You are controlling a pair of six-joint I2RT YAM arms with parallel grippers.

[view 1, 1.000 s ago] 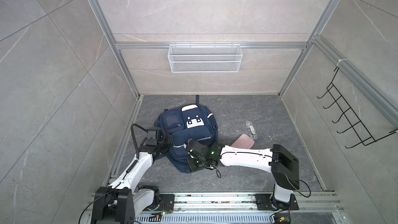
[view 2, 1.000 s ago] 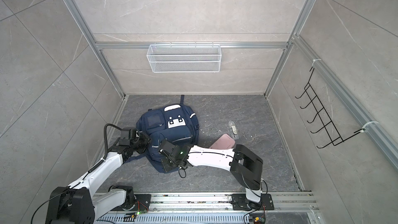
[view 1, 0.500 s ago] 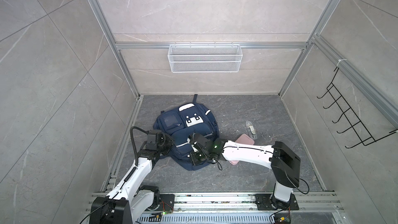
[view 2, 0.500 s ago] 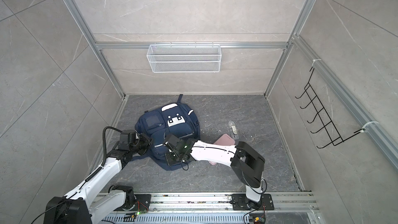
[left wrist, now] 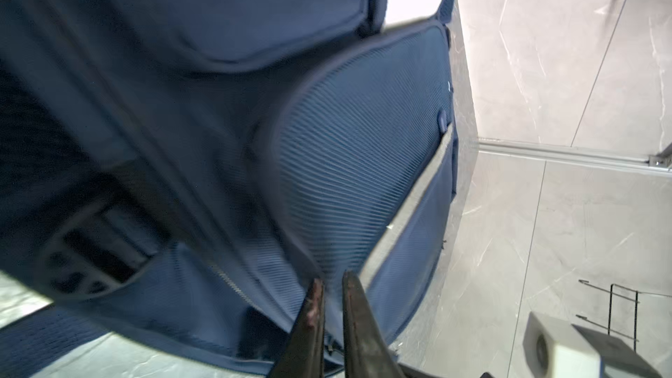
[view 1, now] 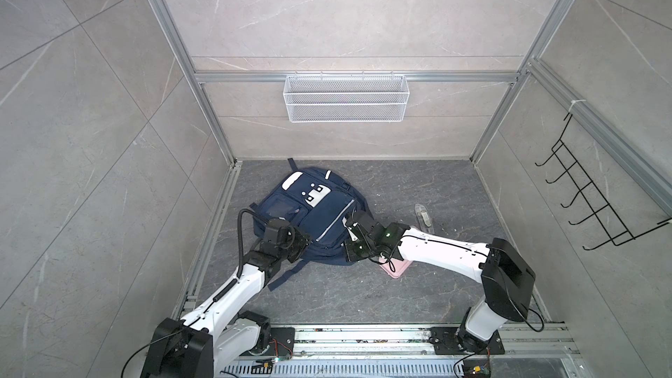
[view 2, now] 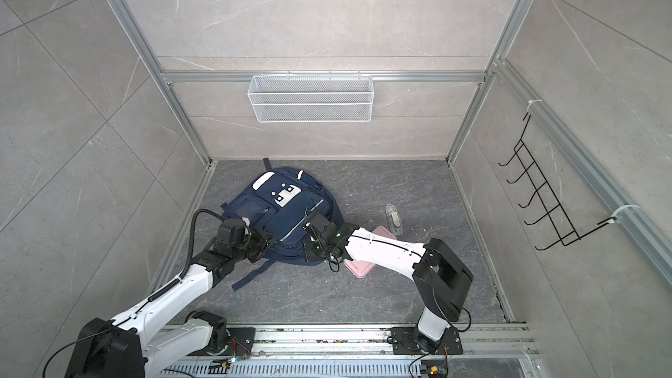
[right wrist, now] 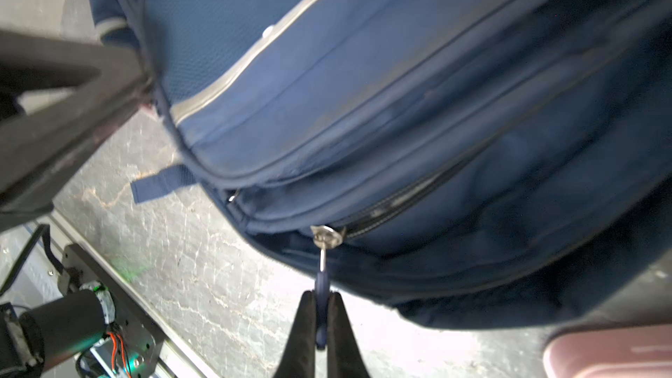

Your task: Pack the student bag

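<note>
The student bag, navy with white patches and silver stripes, lies flat on the grey floor near the back left. My left gripper is at the bag's near left edge, jaws almost together with bag fabric in the narrow gap. My right gripper is shut on a blue zipper pull that hangs from a metal slider on the bag's near right side. The left gripper's fingers show in the right wrist view, touching the bag's seam.
A pink case lies partly under my right arm. A clear slim item sits on the floor to the right. A bag strap trails toward the front. A wire basket hangs on the back wall, a hook rack on the right wall.
The bag has shifted toward the back wall. My right gripper has moved back and right along the bag's edge with the zipper pull. The left jaws have parted slightly.
</note>
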